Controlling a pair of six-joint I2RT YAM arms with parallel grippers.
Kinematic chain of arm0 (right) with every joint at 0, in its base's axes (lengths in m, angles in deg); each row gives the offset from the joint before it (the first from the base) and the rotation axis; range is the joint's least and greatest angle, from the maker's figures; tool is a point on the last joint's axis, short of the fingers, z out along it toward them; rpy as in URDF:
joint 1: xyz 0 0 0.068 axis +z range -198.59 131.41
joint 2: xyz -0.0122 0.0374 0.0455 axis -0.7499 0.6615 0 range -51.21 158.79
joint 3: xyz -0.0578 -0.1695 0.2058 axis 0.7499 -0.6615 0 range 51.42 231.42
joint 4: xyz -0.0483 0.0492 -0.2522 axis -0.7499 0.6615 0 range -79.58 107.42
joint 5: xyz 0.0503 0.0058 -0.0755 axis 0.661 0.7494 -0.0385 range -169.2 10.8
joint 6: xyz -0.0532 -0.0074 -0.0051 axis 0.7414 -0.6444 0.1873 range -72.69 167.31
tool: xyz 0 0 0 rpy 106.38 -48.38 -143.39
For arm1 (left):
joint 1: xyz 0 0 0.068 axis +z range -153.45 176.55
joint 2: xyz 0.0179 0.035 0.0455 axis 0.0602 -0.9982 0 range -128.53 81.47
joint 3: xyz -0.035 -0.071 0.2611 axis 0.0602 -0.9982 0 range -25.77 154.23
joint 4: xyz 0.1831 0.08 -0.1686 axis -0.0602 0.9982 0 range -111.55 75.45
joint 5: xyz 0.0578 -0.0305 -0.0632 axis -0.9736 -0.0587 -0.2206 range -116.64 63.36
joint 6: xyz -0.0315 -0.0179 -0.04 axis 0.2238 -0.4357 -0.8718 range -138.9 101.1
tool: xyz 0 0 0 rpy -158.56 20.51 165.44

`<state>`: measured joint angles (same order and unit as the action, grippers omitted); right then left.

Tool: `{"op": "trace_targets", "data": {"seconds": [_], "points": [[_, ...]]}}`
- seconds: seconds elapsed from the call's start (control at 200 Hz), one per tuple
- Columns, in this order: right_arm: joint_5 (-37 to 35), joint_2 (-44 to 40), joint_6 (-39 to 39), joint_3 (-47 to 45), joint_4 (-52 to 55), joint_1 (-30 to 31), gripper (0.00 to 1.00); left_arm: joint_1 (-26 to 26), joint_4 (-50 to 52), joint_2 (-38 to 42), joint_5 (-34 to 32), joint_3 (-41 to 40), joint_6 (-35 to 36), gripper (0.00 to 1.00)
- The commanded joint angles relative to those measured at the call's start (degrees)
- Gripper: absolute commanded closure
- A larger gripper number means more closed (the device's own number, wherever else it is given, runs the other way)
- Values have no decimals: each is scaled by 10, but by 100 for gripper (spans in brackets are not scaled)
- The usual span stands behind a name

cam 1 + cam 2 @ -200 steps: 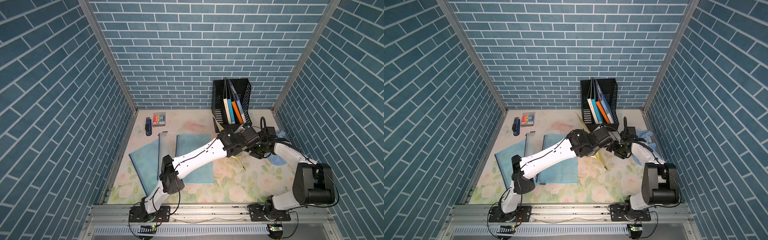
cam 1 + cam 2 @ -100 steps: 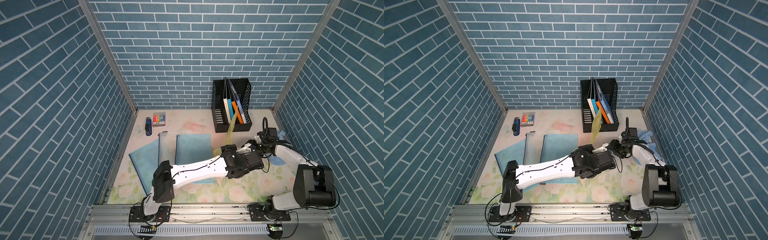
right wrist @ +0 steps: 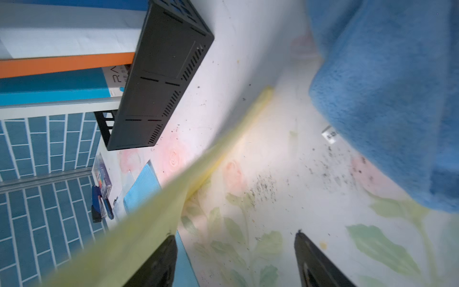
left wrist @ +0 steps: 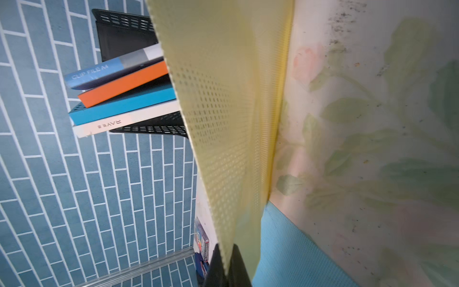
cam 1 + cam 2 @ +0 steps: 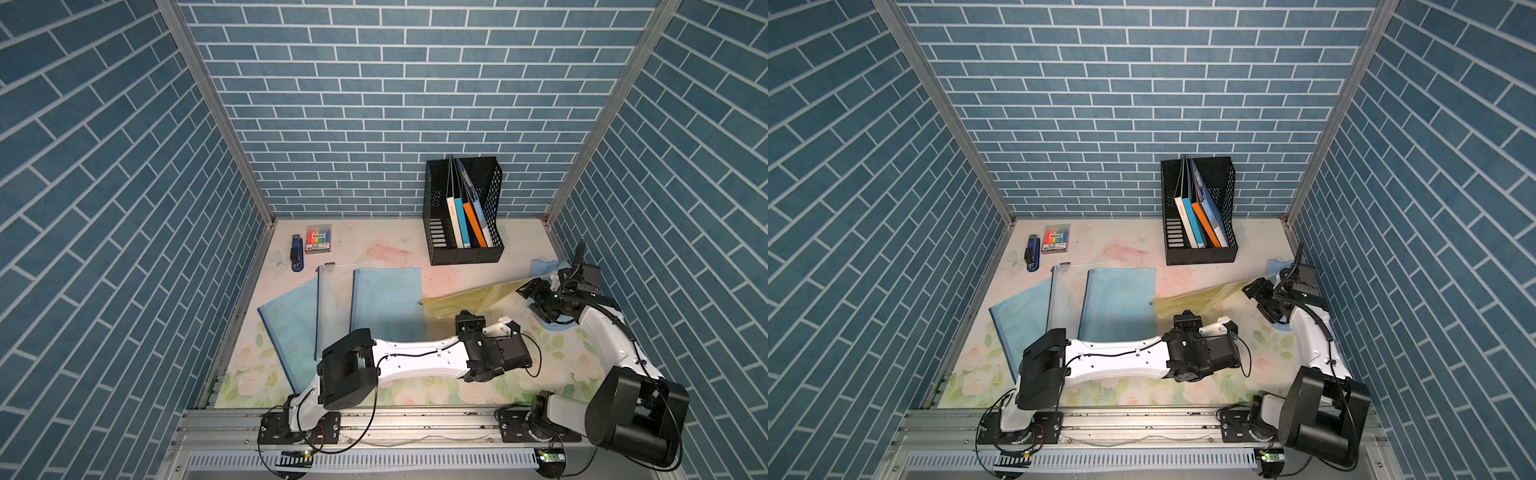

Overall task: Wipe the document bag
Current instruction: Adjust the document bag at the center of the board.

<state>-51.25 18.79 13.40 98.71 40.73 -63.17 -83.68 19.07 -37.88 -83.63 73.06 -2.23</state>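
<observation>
The floral table (image 5: 374,249) is carrying everything, and fine dark specks are lying on it near the right arm. A black file rack (image 5: 463,212) is standing at the back wall, holding upright folders in white, blue and orange. Three flat document bags (image 5: 386,303), two blue and one clear, are lying side by side on the left half of the table, overlapping a little.

The yellow document bag (image 5: 469,297) is hanging tilted above the table in front of the rack. It is stretching from the middle of the right edge of the rightmost blue bag across to the right arm. Its lower long edge is sitting close to the table; whether it is touching cannot be told.

The blue cloth (image 3: 385,87) is lying crumpled by the right wall, just beside the right gripper.

The left gripper (image 4: 224,258) is pinching the near edge of the yellow document bag, jaws closed tight on the mesh. The right gripper (image 3: 234,236) is hovering at the bag's far end with its jaws spread wide, the bag passing by one finger and nothing being gripped.

A blue stapler (image 5: 296,258) and a marker pack (image 5: 318,240) are lying at the back left corner.
</observation>
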Motion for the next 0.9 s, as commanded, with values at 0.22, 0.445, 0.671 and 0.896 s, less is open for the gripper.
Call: {"op": "trace_targets", "data": {"seconds": [0.22, 0.445, 0.671, 0.896], "points": [[-70, -25, 64, 75, 118, -59, 23, -21, -10, 25, 186, -46, -72, 100], [-89, -21, 69, 80, 120, -59, 22, -20, -91, 50, 210, -138, -22, 100], [-93, -28, 85, 89, 134, -59, 23, -13, -142, 61, 227, -173, 33, 90], [-110, 13, 90, 55, 125, 21, 26, 18, -141, 72, 262, -156, -31, 24]]}}
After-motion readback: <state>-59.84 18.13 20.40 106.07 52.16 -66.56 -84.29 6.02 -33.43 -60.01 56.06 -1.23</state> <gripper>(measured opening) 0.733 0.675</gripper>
